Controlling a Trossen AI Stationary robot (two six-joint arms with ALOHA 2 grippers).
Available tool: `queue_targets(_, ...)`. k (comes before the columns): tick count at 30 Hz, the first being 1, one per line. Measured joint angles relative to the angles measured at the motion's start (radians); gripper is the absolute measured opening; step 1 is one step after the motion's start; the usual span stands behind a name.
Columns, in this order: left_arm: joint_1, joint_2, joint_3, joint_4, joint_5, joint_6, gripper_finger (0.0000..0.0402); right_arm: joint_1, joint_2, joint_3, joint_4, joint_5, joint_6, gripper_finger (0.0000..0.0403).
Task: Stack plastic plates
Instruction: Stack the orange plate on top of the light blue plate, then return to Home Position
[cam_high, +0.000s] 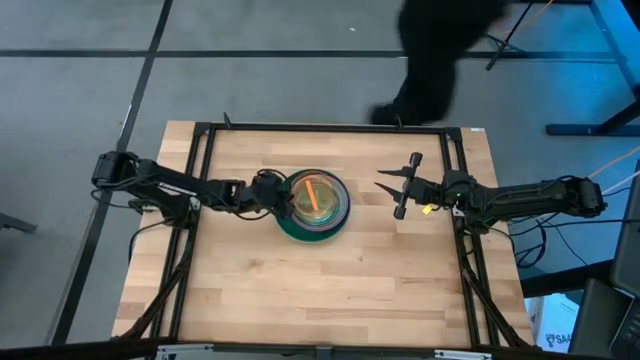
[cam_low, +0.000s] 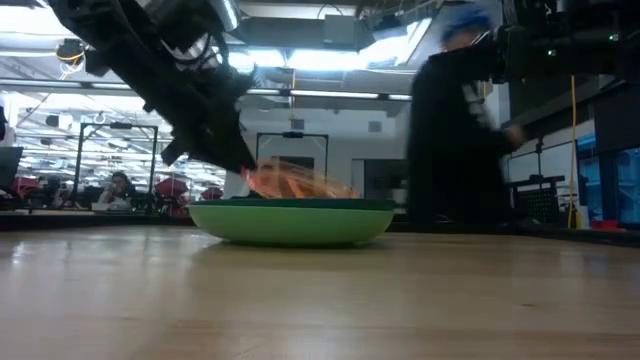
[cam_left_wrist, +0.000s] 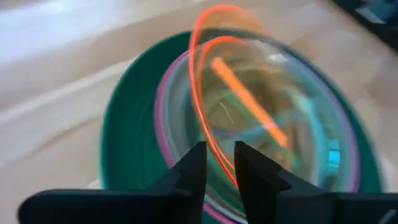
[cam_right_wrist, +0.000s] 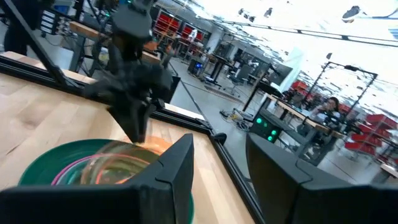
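A stack of plastic plates (cam_high: 300, 232) stands at the table's middle. In the low view a light green plate (cam_low: 290, 225) is at the bottom with a dark green rim above it. The left wrist view shows the dark green plate (cam_left_wrist: 124, 137), a magenta rim (cam_left_wrist: 160, 118) and clear small plates inside. A small translucent orange plate (cam_left_wrist: 249, 99) tilts on top. My left gripper (cam_high: 283, 197) is at the stack's left side, opening around that orange plate's rim. My right gripper (cam_high: 395, 190) hangs open to the right of the stack, clear of it. My left gripper is letting go of the orange plate's rim (cam_left_wrist: 214, 149) on the side toward the table's left, the rim running between the two fingers. The fingers slant down from the table's left. The plate (cam_low: 295, 182) sits tilted, its near side raised and its far side down on the stack.
A black frame (cam_high: 205, 160) borders the wooden table on its left, far and right sides. A person in dark clothes (cam_high: 440, 60) moves beyond the far edge, also seen in the low view (cam_low: 460, 130). Bare wood (cam_high: 320, 290) lies near the front of the table.
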Motion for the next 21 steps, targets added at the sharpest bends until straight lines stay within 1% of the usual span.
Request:
queue_targets(3,-0.014,-0.064,0.0,0.013,0.036,0.121,0.009,0.0,0.0,0.0,0.0,0.025,0.024,0.0144)
queue_targets(8,-0.05,-0.154,0.001,0.007,-0.009,0.252,0.0091,0.0,0.0,0.0,0.001,0.027,0.08,0.0151)
queue_targets(10,-0.055,-0.162,0.002,0.002,-0.01,0.274,0.0091,0.0,0.0,0.0,0.0,0.027,0.086,0.0162)
queue_targets(15,-0.055,-0.128,0.001,0.004,0.067,0.28,0.009,0.0,0.0,0.002,0.002,0.027,0.135,0.0202)
queue_targets(18,-0.055,-0.137,0.001,0.027,0.084,0.35,0.009,0.0,0.007,0.008,0.003,0.019,0.192,0.0223)
queue_targets(21,-0.055,-0.163,0.001,0.069,0.09,0.466,0.009,0.0,0.024,0.008,0.001,0.027,0.294,0.0231)
